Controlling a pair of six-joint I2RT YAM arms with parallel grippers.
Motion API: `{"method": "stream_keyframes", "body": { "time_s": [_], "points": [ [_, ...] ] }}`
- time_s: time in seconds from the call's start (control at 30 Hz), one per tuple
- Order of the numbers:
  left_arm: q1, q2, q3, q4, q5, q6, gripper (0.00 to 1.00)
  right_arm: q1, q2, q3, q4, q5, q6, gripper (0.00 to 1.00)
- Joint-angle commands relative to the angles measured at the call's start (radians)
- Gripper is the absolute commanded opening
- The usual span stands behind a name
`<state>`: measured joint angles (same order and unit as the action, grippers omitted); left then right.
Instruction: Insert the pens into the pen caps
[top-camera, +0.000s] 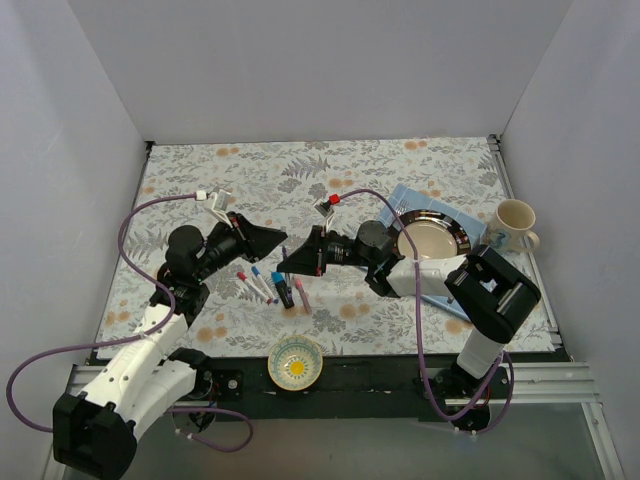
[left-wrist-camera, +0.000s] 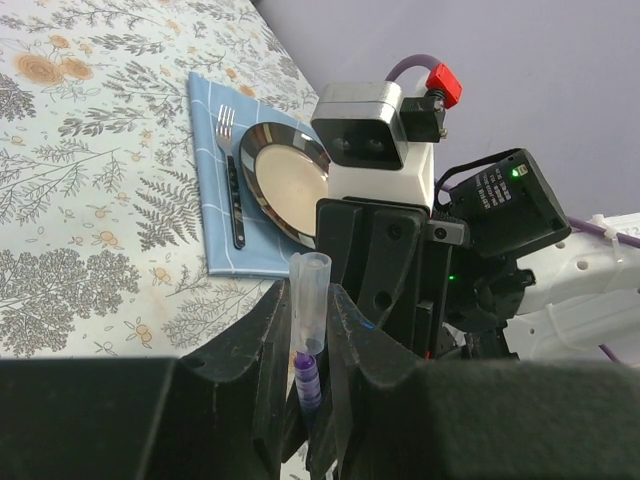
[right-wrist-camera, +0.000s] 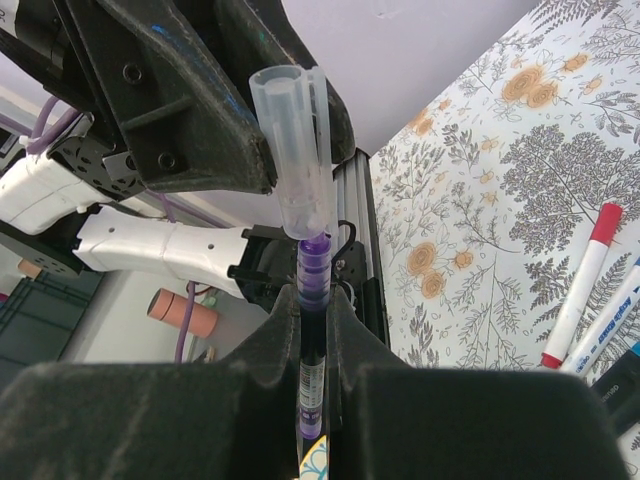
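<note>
Two robot arms, the left arm (top-camera: 150, 355) and the right arm (top-camera: 495, 300), reach over a leaf-patterned worktop (top-camera: 400, 170). Seen from above, they meet to the left of a silver plate (top-camera: 432, 240). A cream mug (top-camera: 512, 225) stands just right of the plate. A small bowl (top-camera: 296, 362) sits left of the plate, nearer the arm bases.

The left end effector (left-wrist-camera: 308, 300) is closed down narrowly on a clear pen cap (right-wrist-camera: 295, 150), pinching its sides. The right end effector (right-wrist-camera: 312, 312) is likewise almost shut, clamped on the barrel of a purple pen (right-wrist-camera: 312, 270). Both pieces are held in the air, left of the plate.

Pen and cap stand in one line, with the pen's tip end just inside the cap's mouth. A ribbed purple section shows below the mouth, so the cap seems not fully seated. Several loose pens (top-camera: 262, 285) lie on the worktop left of the plate, beneath the meeting point, some with red or blue ends.

To finish this step well, push straight along the shared line, one arm steady and the other advancing slowly. Keep both grips firm so neither piece slips. Sideways drift could bend the pen or tilt the cap. Stop once the cap meets its shoulder.
</note>
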<state>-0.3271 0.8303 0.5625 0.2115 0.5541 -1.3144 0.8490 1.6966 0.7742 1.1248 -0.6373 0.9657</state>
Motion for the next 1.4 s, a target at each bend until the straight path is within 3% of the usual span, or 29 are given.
{"method": "stream_keyframes", "body": {
  "time_s": [0.0,0.3,0.6,0.83,0.87,1.03,1.2,1.37],
  "points": [
    [-0.026,0.004,-0.006,-0.007,0.010,0.012,0.00,-0.025,-0.044,0.033,0.032,0.018,-0.007,0.01],
    [-0.030,0.000,-0.019,-0.034,-0.014,-0.003,0.00,-0.039,-0.084,0.025,-0.016,0.042,-0.059,0.01],
    [-0.032,0.021,-0.021,0.043,0.148,-0.074,0.05,-0.060,-0.101,0.056,-0.089,0.041,-0.146,0.01],
    [-0.032,0.012,-0.003,0.052,0.207,-0.100,0.26,-0.065,-0.166,0.088,-0.223,0.062,-0.278,0.01],
    [-0.030,0.010,0.005,0.060,0.219,-0.106,0.35,-0.065,-0.184,0.088,-0.235,0.067,-0.294,0.01],
    [-0.032,0.013,0.030,0.091,0.244,-0.131,0.54,-0.067,-0.241,0.097,-0.321,0.100,-0.375,0.01],
    [-0.032,-0.002,0.050,0.074,0.276,-0.091,0.63,-0.070,-0.319,0.102,-0.391,0.184,-0.424,0.01],
    [-0.032,0.013,0.034,0.089,0.316,-0.069,0.64,-0.071,-0.373,0.143,-0.422,0.195,-0.430,0.01]
  ]
}}
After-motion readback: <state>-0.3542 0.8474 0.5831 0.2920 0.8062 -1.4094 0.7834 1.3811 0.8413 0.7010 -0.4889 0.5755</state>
